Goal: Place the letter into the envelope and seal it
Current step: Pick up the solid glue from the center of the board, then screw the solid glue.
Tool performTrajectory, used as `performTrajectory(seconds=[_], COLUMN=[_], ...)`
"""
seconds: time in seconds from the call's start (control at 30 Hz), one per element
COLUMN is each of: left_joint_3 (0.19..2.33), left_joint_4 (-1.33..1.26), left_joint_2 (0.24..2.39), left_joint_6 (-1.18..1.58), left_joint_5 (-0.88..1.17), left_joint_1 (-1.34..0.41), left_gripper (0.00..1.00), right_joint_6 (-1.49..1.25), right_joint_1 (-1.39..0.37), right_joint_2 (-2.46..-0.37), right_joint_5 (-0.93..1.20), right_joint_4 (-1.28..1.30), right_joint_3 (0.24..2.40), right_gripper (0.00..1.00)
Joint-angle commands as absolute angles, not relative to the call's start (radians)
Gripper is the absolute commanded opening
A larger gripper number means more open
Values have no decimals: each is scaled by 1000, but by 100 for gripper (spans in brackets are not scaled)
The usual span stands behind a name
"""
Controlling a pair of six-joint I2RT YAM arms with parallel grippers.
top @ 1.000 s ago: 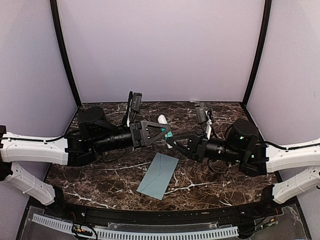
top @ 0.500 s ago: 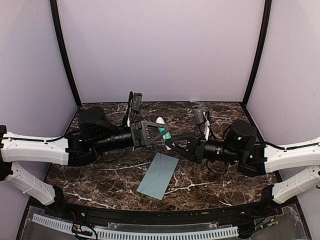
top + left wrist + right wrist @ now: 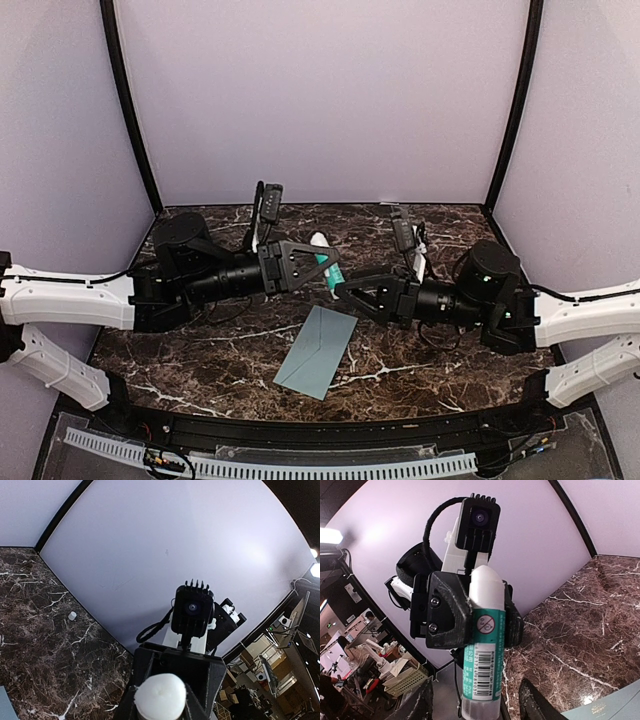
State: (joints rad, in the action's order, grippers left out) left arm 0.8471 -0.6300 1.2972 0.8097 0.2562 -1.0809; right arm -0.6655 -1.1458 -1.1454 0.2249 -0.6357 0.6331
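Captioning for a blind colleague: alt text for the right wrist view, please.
The left gripper grips a white, teal-labelled glue stick. The right gripper, open, flanks its near end; marble table and an envelope corner lie behind.

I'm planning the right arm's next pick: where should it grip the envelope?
Probably by the far short edge of the envelope, the end nearest the right gripper, coming down from above. It lies flat on the table, so only an edge offers purchase.
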Motion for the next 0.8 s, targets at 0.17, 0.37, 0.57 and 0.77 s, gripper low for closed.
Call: performTrajectory(seconds=[0.17,0.37,0.57,0.77], left_joint_3=[873,869,867,867], left_joint_4=[-705,-735,-747,-749], left_joint_2=[1242,1247,1252,1253], left_joint_6=[745,746,750,750], left_joint_5=[387,443,471,482], left_joint_1=[-1083,-1084,-1084,-1084], left_gripper=[0,0,0,0], right_joint_6=[-686,-728,-748,-751], right_joint_1=[-1134,-1134,-1135,-1135], right_joint_2=[-1168,-1199,-1217,-1220], right_joint_5=[465,512,518,511], right_joint_4=[-709,-807,-846,-854], right_joint_3=[658,659,654,653], right_gripper=[42,32,29,16])
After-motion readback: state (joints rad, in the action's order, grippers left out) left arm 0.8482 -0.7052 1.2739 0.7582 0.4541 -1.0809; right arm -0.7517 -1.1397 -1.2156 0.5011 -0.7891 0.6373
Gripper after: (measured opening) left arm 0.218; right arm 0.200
